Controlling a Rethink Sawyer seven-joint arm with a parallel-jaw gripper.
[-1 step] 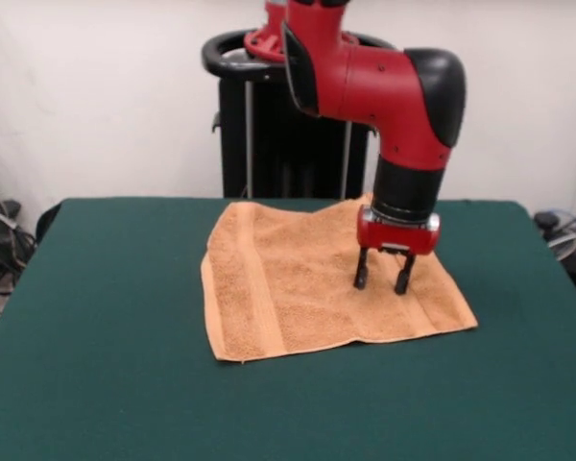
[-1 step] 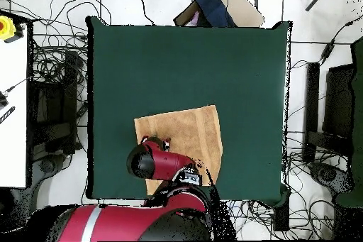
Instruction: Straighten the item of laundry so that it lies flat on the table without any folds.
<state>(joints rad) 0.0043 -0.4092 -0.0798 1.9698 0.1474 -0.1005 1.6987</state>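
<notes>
hand (image 1: 384, 281) open and empty, fingertips down on the towel (image 1: 307, 288), towel spread beneath it

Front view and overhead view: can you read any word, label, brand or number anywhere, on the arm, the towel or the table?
None can be read.
Arm: plain red and black shells, no legible marking.
Towel: no print; no tag can be made out.
Table: plain green top.
</notes>
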